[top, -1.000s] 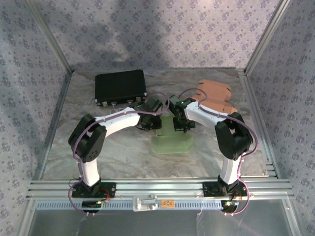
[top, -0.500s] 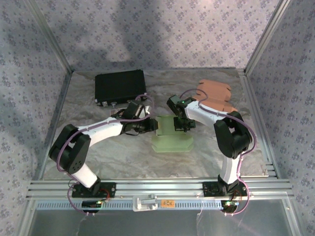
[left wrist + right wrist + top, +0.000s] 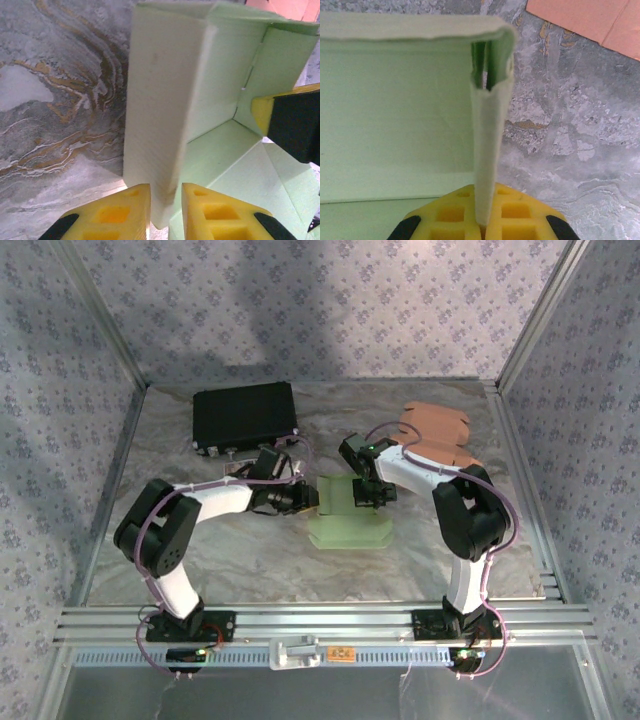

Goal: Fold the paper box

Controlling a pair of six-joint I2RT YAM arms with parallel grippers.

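**left gripper [image 3: 166, 195] astride the box's left wall, right gripper [image 3: 482, 197] clamped on the right wall**

your left gripper has one yellow finger on each side of the left wall [image 3: 160, 100], at its near end. the gap is narrow, and you cannot tell whether the pads press the card or only flank it. that wall stands upright, its long axis running straight away from the fingers. your right gripper is closed flat on the doubled right wall [image 3: 487, 125], which is also upright.

the paper box [image 3: 348, 528] sits mid-table [image 3: 250, 560] between both wrists, so the left arm is nearer the unfinished side. from above, the right gripper covers part of the box's right side. both wrist views cut off the finger bases, and the corner seams are hard to make out.
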